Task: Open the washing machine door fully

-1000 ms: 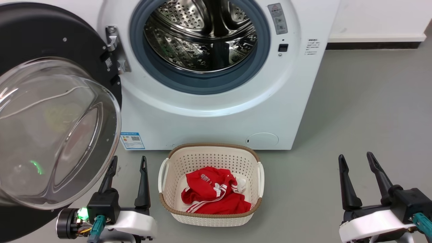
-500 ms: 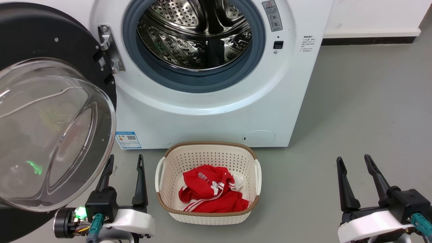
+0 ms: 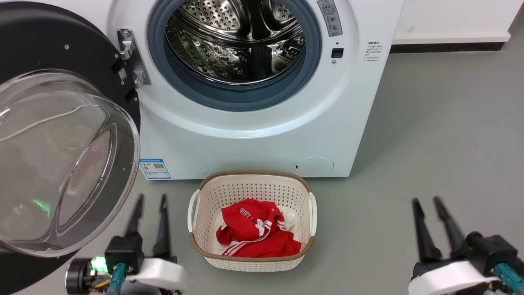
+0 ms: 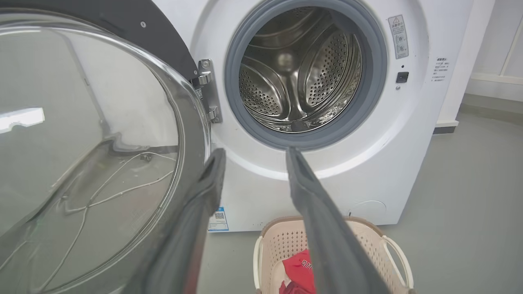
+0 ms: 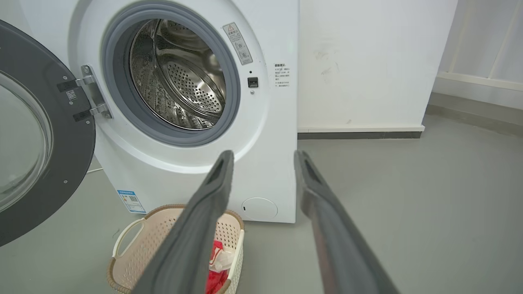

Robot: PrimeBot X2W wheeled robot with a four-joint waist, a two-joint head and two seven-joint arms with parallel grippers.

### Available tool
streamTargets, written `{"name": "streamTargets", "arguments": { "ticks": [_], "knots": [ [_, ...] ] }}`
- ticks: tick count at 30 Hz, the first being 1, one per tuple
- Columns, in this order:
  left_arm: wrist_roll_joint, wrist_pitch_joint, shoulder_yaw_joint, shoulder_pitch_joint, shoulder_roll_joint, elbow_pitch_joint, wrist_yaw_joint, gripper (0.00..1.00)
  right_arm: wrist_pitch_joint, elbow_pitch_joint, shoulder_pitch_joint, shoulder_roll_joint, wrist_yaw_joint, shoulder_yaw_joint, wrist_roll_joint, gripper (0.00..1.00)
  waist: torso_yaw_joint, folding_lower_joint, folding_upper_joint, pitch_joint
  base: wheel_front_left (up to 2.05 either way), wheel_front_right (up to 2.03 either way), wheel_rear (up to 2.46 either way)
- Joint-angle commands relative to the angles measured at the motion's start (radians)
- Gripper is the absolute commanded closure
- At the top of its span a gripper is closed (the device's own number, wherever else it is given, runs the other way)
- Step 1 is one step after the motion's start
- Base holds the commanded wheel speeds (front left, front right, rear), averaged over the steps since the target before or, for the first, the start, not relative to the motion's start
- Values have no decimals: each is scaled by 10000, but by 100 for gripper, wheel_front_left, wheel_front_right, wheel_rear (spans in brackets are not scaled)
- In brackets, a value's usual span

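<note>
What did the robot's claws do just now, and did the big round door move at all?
The left claw and the right claw both dipped slightly, fingers a little closer together, open and holding nothing. The washing machine door stayed wide open; the basket and red shirt stayed put. The head camera shifted a little too.

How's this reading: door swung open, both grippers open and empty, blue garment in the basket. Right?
Not quite: the garment in the basket is red, per the head view. The rest holds: washing machine door swung open, left gripper and right gripper open and empty.
</note>
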Motion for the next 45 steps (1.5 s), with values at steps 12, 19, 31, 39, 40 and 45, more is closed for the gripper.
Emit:
{"name": "streamTargets", "arguments": {
  "ticks": [12, 19, 31, 39, 40, 45],
  "knots": [
    [-2349, 663, 308, -192, -40, 304, -268, 100, 366, 285, -192, -100, -1, 3, 2374, 100, 3, 0, 0, -17, 0, 0, 0],
    [-3717, 924, 374, -220, -61, 335, -418, 100, 587, 452, -341, -150, -1, -15, 3710, 100, 5, 0, 0, -27, 0, 0, 0],
    [-5799, 1390, 543, -322, -93, 452, -659, 100, 944, 690, -561, -207, -1, -64, 5736, 100, 7, 0, 0, -44, 0, 0, 0],
    [-7042, 1684, 649, -391, -112, 537, -797, 100, 1168, 834, -672, -233, -2, -106, 6937, 100, 9, 0, 0, -56, 0, 0, 0],
    [-7186, 1718, 663, -401, -114, 546, -817, 100, 1194, 852, -690, -235, -2, -112, 7085, 100, 10, 0, 0, -58, 0, 0, 0],
    [-8184, 1954, 756, -455, -131, 615, -924, 100, 1383, 966, -792, -248, -2, -155, 8034, 100, 11, 0, 0, -68, 0, 0, 0]
  ]
}}
